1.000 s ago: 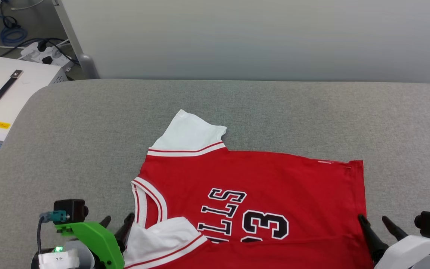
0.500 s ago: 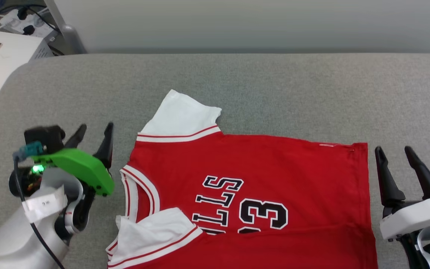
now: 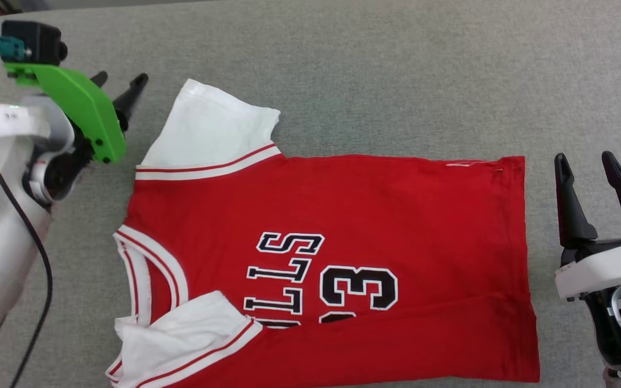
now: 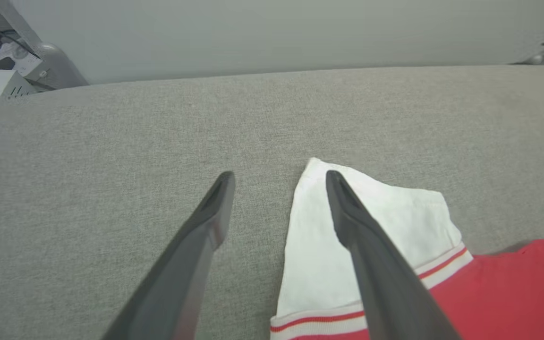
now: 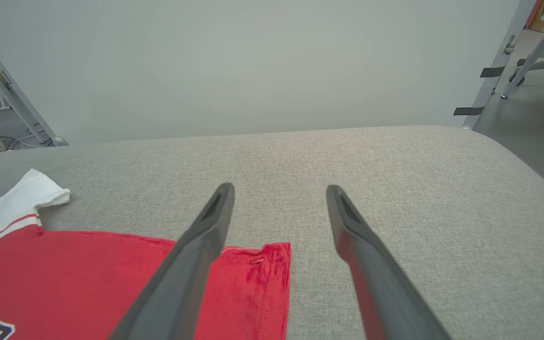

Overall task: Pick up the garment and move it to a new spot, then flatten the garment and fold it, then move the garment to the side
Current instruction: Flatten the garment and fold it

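Garment [image 3: 343, 215] flat, between parted tools

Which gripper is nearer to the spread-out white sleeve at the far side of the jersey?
Left. The left gripper hangs open just beside the outer edge of that sleeve; the right gripper is open beyond the hem of the garment, a whole shirt-length away.

The garment [image 3: 343, 205] gets cut off at its near-left corner, and its near fold hides some lettering [image 3: 283, 269].
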`<state>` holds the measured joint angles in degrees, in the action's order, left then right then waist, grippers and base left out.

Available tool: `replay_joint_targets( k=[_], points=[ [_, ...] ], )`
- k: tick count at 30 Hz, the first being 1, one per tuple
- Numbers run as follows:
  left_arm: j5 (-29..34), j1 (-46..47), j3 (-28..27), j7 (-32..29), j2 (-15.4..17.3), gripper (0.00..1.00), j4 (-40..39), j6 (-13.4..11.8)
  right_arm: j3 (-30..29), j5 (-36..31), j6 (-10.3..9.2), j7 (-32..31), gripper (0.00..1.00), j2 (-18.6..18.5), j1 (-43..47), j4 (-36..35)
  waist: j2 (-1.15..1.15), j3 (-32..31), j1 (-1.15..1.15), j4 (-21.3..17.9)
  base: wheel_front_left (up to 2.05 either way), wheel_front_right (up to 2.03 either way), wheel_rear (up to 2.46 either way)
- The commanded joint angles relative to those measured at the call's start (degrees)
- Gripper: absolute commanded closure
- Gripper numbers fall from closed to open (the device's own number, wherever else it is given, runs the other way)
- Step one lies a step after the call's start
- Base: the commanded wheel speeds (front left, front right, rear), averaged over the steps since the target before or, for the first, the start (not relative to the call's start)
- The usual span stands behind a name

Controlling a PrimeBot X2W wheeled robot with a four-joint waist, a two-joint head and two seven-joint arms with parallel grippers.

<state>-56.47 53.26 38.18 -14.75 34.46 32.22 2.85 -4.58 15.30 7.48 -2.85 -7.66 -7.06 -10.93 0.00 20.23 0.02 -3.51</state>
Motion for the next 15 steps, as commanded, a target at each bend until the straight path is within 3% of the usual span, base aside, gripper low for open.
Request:
replay_joint_targets(
  k=[1,9,15],
  points=[
    [-0.2,2.7,0.4,-2.2,0.6,0.00,1.5,0.9,0.5,-0.1,0.01,0.1,0.00,0.1,-1.4,-0.3,0.00,4.4,-0.02,-4.4,0.00,0.00,0.00],
    [-4.3,11.1,2.3,-17.4,0.7,0.00,8.4,3.7,1.7,0.8,0.01,1.1,0.00,1.1,-3.4,0.5,0.00,8.8,-0.02,-8.0,0.00,0.00,0.00],
    [-5.7,12.3,3.2,-22.5,0.7,0.00,12.9,4.1,1.9,1.4,0.01,1.7,0.00,2.0,-3.4,1.1,0.00,10.8,-0.02,-9.3,0.00,0.00,0.00]
  ],
)
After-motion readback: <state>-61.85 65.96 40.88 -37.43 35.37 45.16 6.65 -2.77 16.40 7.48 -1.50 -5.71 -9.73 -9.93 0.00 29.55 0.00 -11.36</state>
